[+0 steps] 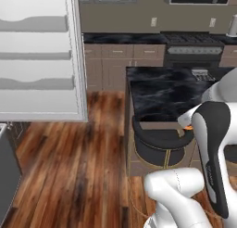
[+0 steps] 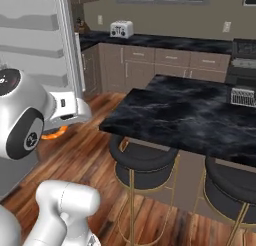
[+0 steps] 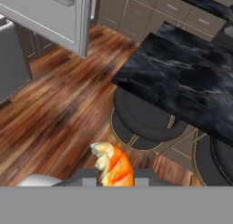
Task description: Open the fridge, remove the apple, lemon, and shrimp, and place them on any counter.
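My gripper (image 3: 116, 174) is shut on the shrimp (image 3: 113, 165), an orange and cream curled piece that sticks up between the fingers. In the base views the shrimp (image 1: 187, 128) (image 2: 54, 134) shows as a small orange sliver at the hand, above the wood floor and short of the counter's near edge. The counter (image 1: 166, 90) (image 2: 190, 115) (image 3: 191, 73) is a black island with a veined marble top. The fridge door (image 1: 41, 60) (image 2: 35, 50) (image 3: 59, 18) stands open on the left, its white shelves bare. The apple and the lemon are out of view.
Two black round stools (image 2: 145, 162) (image 2: 232, 190) with brass legs are tucked under the island's near side. A long black-topped wall counter (image 1: 125, 38) on brown cabinets runs along the back, with a toaster (image 2: 121, 28) and a stove (image 1: 192, 48).
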You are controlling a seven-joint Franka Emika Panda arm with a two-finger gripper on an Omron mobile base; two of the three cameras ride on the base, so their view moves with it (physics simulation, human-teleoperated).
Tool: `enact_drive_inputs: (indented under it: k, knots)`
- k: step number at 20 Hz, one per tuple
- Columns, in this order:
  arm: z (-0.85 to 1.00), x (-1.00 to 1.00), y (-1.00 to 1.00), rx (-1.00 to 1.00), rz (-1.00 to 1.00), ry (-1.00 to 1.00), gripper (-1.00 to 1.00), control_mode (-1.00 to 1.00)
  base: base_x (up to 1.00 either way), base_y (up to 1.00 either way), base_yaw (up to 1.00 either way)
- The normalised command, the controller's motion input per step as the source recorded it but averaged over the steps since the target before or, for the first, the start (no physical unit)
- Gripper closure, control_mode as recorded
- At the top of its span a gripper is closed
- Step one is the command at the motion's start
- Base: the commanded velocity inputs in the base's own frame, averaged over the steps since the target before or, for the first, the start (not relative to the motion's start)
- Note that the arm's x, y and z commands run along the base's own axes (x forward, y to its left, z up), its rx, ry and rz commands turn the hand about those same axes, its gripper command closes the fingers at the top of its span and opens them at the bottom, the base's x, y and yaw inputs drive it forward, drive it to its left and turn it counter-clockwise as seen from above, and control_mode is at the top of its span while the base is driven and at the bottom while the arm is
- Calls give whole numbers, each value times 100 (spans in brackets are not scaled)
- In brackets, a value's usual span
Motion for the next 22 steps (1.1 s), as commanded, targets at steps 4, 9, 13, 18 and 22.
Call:
enact_drive_inputs:
  k: [4, 9, 13, 18, 22]
  knots:
    - [0, 0, 0, 0, 0, 0, 100, 100, 8, -38, -17]
    - [0, 0, 0, 0, 0, 0, 100, 100, 37, -15, -17]
    - [0, 0, 0, 0, 0, 0, 100, 100, 54, -5, -17]
    - [0, 0, 0, 0, 0, 0, 100, 100, 51, -18, -15]
    - [0, 0, 0, 0, 0, 0, 100, 100, 33, -14, -11]
